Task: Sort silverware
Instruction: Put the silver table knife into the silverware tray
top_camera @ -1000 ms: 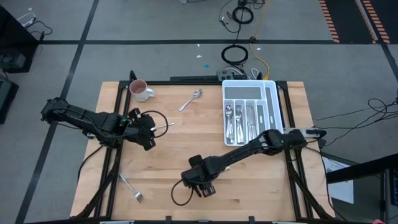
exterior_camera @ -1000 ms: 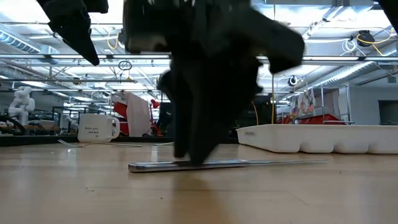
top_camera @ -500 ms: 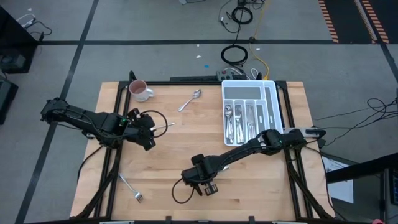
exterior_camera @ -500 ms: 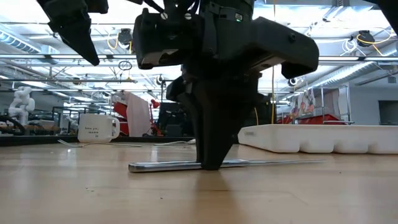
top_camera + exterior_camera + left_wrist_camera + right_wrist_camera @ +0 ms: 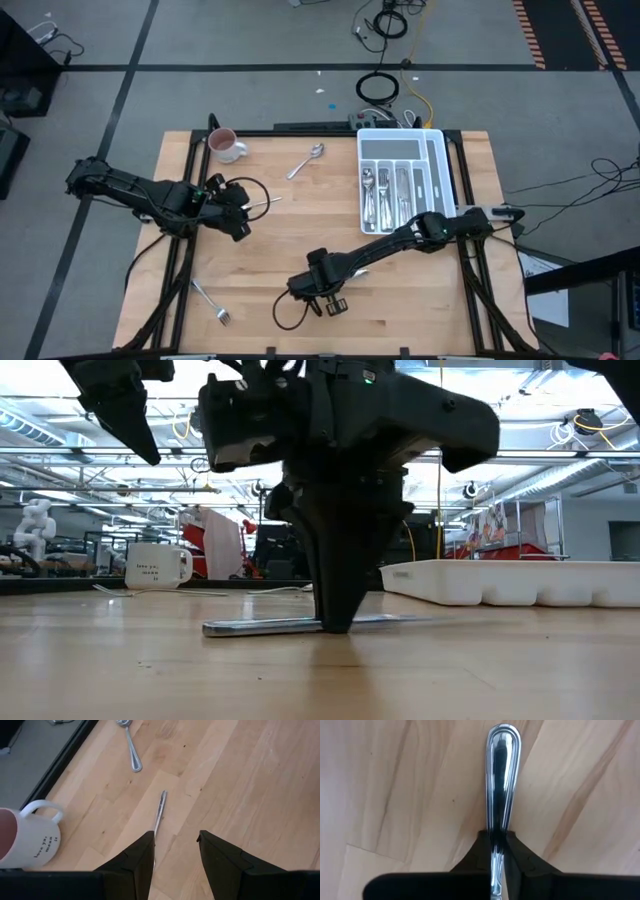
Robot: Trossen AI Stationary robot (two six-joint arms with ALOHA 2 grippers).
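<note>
The right gripper (image 5: 335, 622) is pinched tight on a knife (image 5: 300, 625) lying flat on the table (image 5: 270, 250) near its front edge, while the left gripper (image 5: 175, 855) hovers spread open at the left, holding nothing.

Utensil (image 5: 502, 780) head hidden behind right end effector (image 5: 496, 851).

Grey floor (image 5: 250, 40) with black tape lines (image 5: 300, 68) — cables (image 5: 380, 88).
</note>
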